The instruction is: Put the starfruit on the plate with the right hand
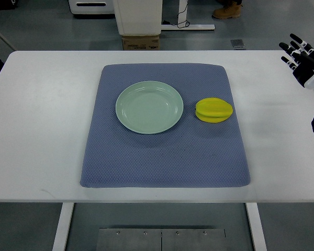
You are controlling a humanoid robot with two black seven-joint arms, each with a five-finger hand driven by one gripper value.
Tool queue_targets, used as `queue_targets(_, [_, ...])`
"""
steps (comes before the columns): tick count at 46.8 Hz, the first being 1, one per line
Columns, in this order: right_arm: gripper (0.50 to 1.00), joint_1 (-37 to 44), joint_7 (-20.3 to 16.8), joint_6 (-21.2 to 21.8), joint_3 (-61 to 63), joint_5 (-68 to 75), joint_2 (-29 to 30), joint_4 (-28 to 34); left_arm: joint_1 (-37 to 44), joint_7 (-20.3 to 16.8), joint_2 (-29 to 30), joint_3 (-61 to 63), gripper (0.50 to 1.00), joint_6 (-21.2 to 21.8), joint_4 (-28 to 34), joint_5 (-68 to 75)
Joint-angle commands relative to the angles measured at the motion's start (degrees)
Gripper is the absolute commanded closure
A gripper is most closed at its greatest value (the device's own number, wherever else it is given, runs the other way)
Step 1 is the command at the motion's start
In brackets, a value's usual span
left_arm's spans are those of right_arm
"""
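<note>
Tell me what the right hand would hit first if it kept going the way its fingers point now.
Probably nothing: the right hand has its fingers aimed up-left, toward the table's far edge, away from the starfruit and plate. Height is unclear.

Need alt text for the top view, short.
A yellow starfruit lies on a blue mat just right of an empty green plate, on a white table. The robot's right hand hovers open at the far right edge.

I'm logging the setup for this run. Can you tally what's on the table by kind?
Plate, pale green: 1
Starfruit, yellow: 1
Mat, blue-grey: 1
Total: 3
The right hand hovers at the table's far right edge, holding nothing.
</note>
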Motion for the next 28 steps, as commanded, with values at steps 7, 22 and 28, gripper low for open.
queue_targets(7, [0.500, 0.0, 0.0, 0.0, 0.0, 0.0, 0.0, 0.0, 0.0, 0.0, 0.0, 0.0, 0.500, 0.0, 0.0, 0.0])
queue_targets(22, [0.500, -0.2, 0.0, -0.1, 0.1, 0.0, 0.1, 0.0, 0.6, 0.0, 0.0, 0.0, 0.500, -0.1, 0.0, 0.0])
queue_targets(28, [0.500, -0.2, 0.0, -0.1, 0.0, 0.0, 0.1, -0.1, 1.1, 0.0, 0.0, 0.0, 0.500, -0.1, 0.1, 0.0])
